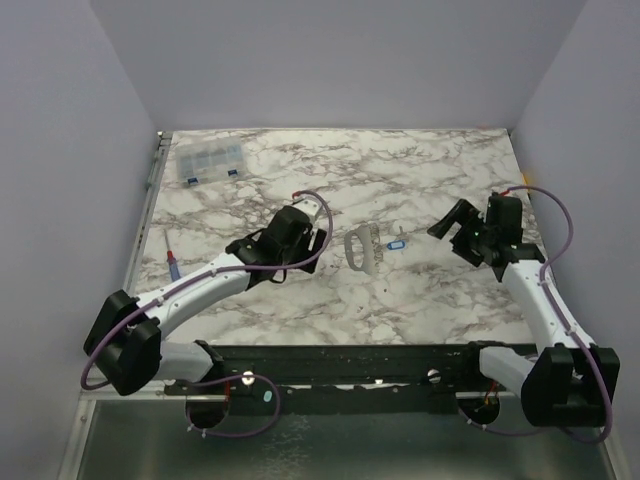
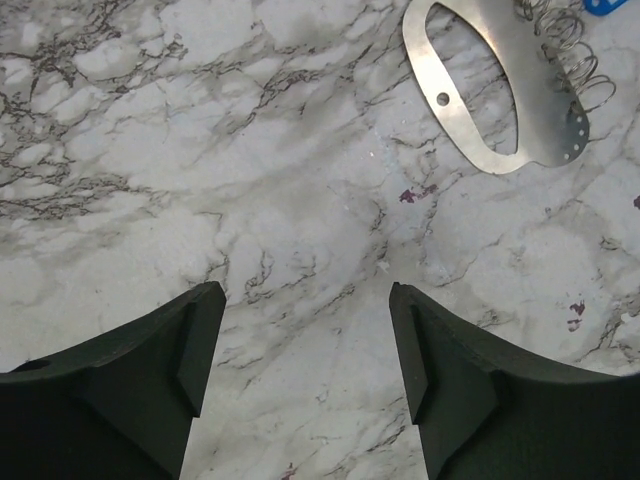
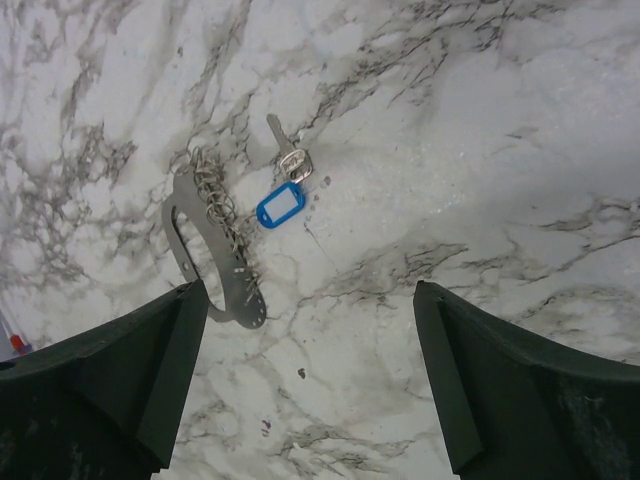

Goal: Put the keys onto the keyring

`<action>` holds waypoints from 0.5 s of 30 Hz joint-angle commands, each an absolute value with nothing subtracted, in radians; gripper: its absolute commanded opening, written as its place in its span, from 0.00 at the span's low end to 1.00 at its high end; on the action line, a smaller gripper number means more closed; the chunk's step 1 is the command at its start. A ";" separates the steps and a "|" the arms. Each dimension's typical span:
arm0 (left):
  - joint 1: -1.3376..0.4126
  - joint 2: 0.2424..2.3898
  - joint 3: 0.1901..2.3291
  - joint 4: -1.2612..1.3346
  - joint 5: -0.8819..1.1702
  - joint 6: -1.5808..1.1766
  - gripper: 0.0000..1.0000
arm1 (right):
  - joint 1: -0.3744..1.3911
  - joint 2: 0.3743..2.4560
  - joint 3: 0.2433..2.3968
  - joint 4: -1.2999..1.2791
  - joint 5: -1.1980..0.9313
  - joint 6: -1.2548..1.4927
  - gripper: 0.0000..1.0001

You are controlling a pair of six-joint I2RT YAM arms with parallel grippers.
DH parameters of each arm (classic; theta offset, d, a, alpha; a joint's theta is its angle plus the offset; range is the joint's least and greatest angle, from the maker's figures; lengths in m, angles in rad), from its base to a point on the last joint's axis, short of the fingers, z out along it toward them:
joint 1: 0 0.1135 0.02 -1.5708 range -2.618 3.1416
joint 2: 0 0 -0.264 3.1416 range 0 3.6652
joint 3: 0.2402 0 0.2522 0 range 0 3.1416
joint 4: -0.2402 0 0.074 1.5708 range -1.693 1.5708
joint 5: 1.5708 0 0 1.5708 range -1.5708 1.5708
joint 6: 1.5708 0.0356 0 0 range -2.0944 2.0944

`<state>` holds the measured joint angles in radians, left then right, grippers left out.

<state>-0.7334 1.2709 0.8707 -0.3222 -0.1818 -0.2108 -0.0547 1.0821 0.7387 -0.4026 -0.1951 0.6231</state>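
A small silver key (image 3: 288,152) lies flat on the marble table with its head touching a blue oblong tag (image 3: 280,204). I cannot make out the tag's thin ring. The tag also shows in the top view (image 1: 396,243), and one corner of it shows in the left wrist view (image 2: 605,5). Just left of the tag lies a flat metal plate (image 3: 205,262) with an oval cutout and a bundle of wire rings. My right gripper (image 3: 310,288) is open and empty, above the table to the right of the tag. My left gripper (image 2: 305,292) is open and empty, left of the plate (image 2: 470,95).
A clear compartment box (image 1: 210,160) stands at the back left. A blue-handled, red-tipped screwdriver (image 1: 172,262) lies near the left edge of the table. Purple walls close in the table at the back and on both sides.
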 commanded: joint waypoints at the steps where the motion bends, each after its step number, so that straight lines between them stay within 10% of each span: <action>1: -0.799 1.300 0.855 -0.325 -0.161 -0.174 0.74 | -0.001 1.114 0.719 -0.413 -0.173 0.620 0.95; 15: -1.052 1.271 0.694 0.088 -0.348 -0.158 0.57 | 0.039 1.034 0.562 -0.097 -0.420 0.548 0.94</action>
<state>-0.9878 1.2438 0.7223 -0.1501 -0.2592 -0.1745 0.0338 1.0740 0.6167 -0.2298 -0.2913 0.5735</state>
